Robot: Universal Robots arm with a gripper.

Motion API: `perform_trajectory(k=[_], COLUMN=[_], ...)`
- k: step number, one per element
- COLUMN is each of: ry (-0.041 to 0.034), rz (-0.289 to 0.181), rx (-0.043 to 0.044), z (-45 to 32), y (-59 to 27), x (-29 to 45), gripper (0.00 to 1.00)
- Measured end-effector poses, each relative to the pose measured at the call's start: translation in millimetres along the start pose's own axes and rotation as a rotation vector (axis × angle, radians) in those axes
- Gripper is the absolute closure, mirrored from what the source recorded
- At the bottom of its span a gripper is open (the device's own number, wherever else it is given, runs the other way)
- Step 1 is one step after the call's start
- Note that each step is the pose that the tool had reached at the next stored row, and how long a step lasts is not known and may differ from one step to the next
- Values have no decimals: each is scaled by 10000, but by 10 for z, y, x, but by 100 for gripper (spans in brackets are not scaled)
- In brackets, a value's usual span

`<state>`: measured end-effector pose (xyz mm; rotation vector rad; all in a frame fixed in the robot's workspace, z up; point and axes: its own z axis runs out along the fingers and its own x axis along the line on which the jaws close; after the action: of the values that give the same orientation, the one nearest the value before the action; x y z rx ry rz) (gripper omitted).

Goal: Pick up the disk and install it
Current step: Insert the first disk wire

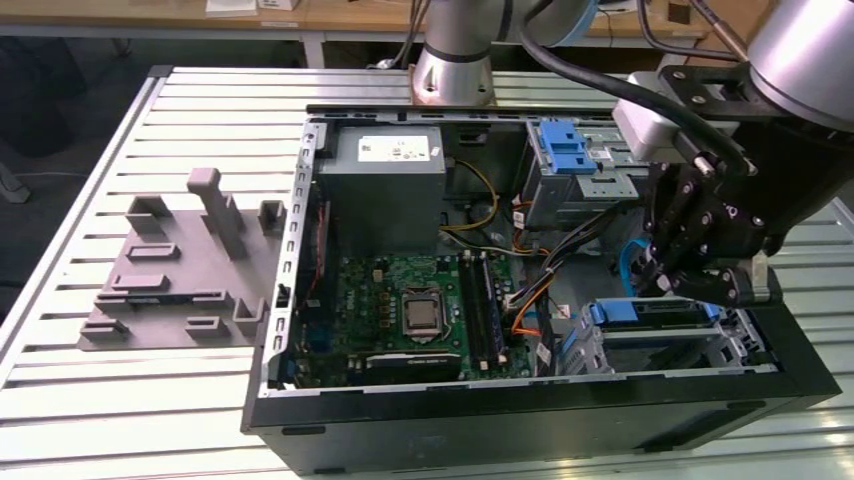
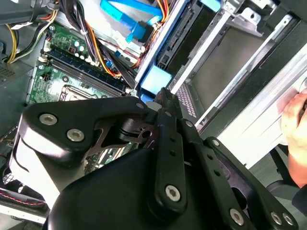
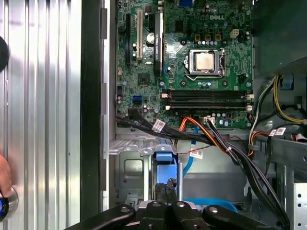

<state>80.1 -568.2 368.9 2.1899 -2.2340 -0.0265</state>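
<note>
Item: the disk (image 1: 650,312). You had it lying in the drive cage (image 1: 742,345) at the corner of the computer case (image 1: 534,412) on the exterior view's right, blue frame uppermost, long axis running across that view. Your hand (image 1: 697,288) stood directly above, drawn narrow, tips at the frame's blue end. It was shut, not pinching the frame. Adjoining: motherboard (image 1: 400,310). Support: drive cage.

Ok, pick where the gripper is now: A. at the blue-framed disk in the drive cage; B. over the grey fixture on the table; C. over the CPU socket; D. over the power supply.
A: in the exterior view the gripper sits right at the disk in the drive cage.
</note>
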Motion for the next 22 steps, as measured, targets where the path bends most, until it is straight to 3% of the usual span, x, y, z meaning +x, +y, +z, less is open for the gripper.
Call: perform_trajectory(k=[22], ry=[1], rz=[0], rx=[0], z=[-7], y=[-287], x=[-7], gripper=[89])
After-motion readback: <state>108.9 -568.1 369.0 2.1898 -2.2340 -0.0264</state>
